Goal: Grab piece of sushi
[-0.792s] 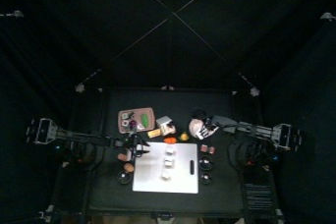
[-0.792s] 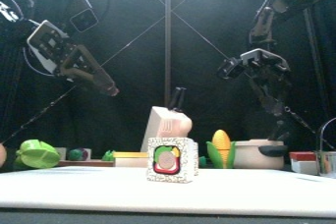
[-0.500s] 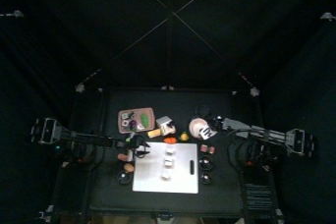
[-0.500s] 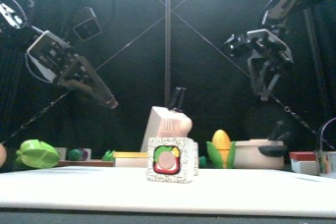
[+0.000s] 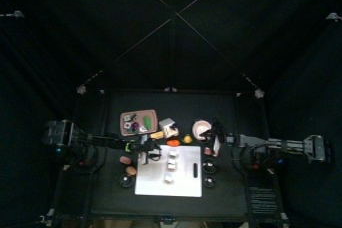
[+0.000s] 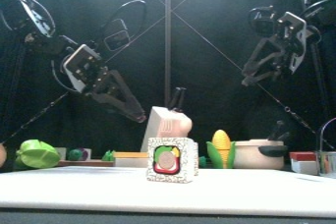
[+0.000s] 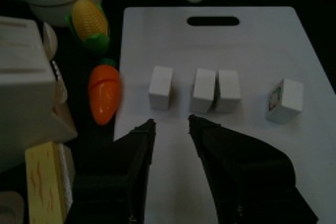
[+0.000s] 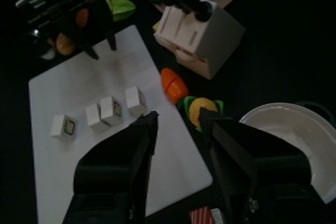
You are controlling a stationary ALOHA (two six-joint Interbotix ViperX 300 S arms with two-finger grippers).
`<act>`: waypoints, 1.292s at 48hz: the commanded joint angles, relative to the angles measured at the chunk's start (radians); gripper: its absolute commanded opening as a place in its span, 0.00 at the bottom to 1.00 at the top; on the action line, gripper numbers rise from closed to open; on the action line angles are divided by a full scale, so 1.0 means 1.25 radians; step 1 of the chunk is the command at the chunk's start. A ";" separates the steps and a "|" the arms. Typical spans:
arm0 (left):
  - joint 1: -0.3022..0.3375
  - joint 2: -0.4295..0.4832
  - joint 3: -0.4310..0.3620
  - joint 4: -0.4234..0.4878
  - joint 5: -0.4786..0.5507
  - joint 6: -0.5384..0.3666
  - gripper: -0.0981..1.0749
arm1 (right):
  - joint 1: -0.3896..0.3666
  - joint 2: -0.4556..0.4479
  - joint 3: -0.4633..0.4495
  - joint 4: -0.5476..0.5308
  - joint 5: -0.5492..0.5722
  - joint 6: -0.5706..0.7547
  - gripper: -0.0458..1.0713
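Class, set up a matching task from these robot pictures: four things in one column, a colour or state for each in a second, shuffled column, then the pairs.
Things:
1. cutting board
2. carrot
3. left gripper
4. corn

Descriptions:
A. orange
B. open, above the board
C. yellow
D. white, with four sushi pieces on it

Pairs: 1-D, 2-A, 3-B, 4-C
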 commanded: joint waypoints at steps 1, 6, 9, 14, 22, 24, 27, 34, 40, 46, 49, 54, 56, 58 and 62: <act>0.011 0.013 -0.043 0.001 -0.002 0.001 0.72 | 0.010 0.027 0.000 -0.026 -0.034 0.001 0.73; 0.017 0.047 -0.075 0.001 -0.001 0.001 0.72 | 0.011 0.060 0.001 -0.033 -0.034 0.001 0.73; 0.017 0.069 -0.093 0.000 0.002 0.002 0.72 | 0.012 0.080 0.000 -0.034 -0.034 0.001 0.73; 0.018 0.104 -0.124 0.001 0.026 0.002 0.73 | 0.021 0.108 -0.002 -0.031 -0.036 0.001 0.73; 0.018 0.141 -0.164 0.020 0.080 0.002 0.73 | 0.034 0.155 0.000 -0.043 -0.049 0.000 0.73; 0.018 0.148 -0.173 0.031 0.096 0.002 0.74 | 0.038 0.166 0.000 -0.045 -0.056 0.000 0.73; 0.018 0.155 -0.184 0.044 0.118 0.001 0.74 | 0.045 0.185 -0.004 -0.049 -0.071 -0.004 0.73; 0.018 0.156 -0.199 0.054 0.158 0.001 0.76 | 0.048 0.199 -0.027 -0.063 -0.054 0.000 0.73; 0.015 0.156 -0.204 0.060 0.166 0.001 0.80 | 0.055 0.202 -0.033 -0.066 -0.049 0.000 0.73; 0.012 0.157 -0.209 0.061 0.167 0.001 0.84 | 0.055 0.204 -0.033 -0.065 -0.049 0.000 0.73; 0.011 0.160 -0.212 0.061 0.168 0.001 0.84 | 0.055 0.204 -0.032 -0.063 -0.049 0.000 0.73; 0.011 0.158 -0.214 0.061 0.178 0.001 0.84 | 0.055 0.204 -0.028 -0.061 -0.049 0.000 0.73; 0.012 0.156 -0.215 0.063 0.187 0.000 0.84 | 0.055 0.204 -0.027 -0.061 -0.049 0.000 0.73; 0.012 0.153 -0.217 0.061 0.195 0.000 0.84 | 0.055 0.205 -0.026 -0.061 -0.050 0.000 0.73; 0.005 0.151 -0.222 0.053 0.212 -0.004 0.84 | 0.055 0.207 -0.025 -0.061 -0.050 0.000 0.73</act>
